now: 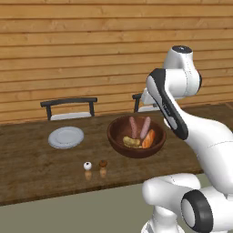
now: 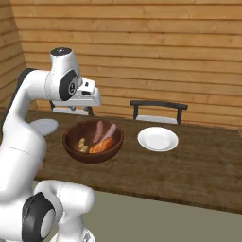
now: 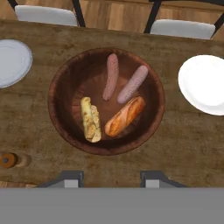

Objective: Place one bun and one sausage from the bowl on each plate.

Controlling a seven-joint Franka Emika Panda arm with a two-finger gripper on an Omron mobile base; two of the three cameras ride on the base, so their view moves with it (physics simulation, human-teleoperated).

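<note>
**Bowl full, both plates bare, gripper above and apart**

In the hand view, the gripper (image 3: 112,180) sits at the bottom edge, its two dark fingertips (image 3: 70,179) standing apart with nothing between them, just below the near rim of the bowl (image 3: 59,118).

The bowl lies at the centre of the frame on the brown wooden worktop (image 3: 183,144). Inside it, the yellowish bun (image 3: 90,119) lies lower left and the orange bun (image 3: 125,116) slants beside it at lower right; whether their lower ends touch I cannot tell. Above them the two sausages (image 3: 111,76) and (image 3: 132,84) stand close together, their lower ends near each other, the right one tilted.

At lower left of the frame, near the worktop's front edge, sits a small brown shaker (image 3: 7,160); in the left base view a white-topped one (image 1: 87,166) stands just beside it.

One plate (image 3: 11,61) is at the left edge, well apart from the bowl; the other plate (image 3: 205,83) is at the right edge, nearer to it.

Beyond the worktop, along the top of the frame, two chairs (image 3: 46,14) and (image 3: 181,27) with pale seats and dark frames stand tucked in, and a wood-plank wall (image 1: 68,45) rises behind.
</note>
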